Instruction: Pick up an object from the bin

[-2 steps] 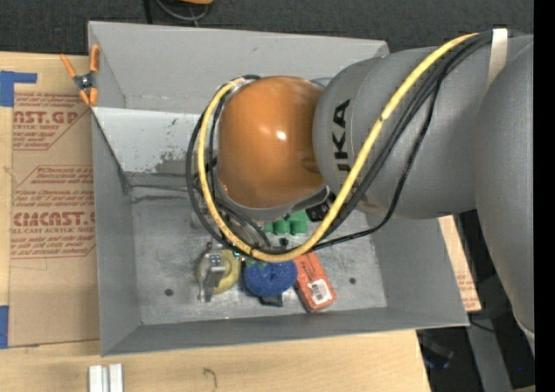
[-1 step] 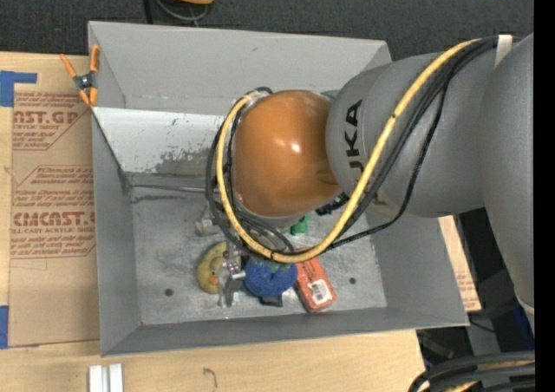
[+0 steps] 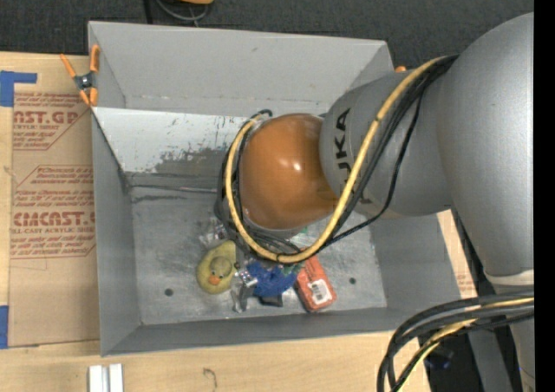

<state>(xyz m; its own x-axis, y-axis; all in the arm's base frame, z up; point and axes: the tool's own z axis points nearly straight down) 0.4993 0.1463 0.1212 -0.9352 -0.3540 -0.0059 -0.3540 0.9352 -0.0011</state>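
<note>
A yellow rubber duck (image 3: 217, 269) lies on the bin floor near the front wall, left of centre. Right of it sits a blue toy-like thing (image 3: 272, 282), and beside that an orange-red small box with a white label (image 3: 314, 288). A silvery part of my gripper (image 3: 240, 292) pokes out from under the arm's wrist, low over the floor between the duck and the blue thing. The rest of the gripper is hidden by the wrist above it.
The arm reaches in from the right and covers the bin's middle and right side. A small silvery bit (image 3: 211, 230) lies just left of the wrist, behind the duck. Bare floor shows at the front left.
</note>
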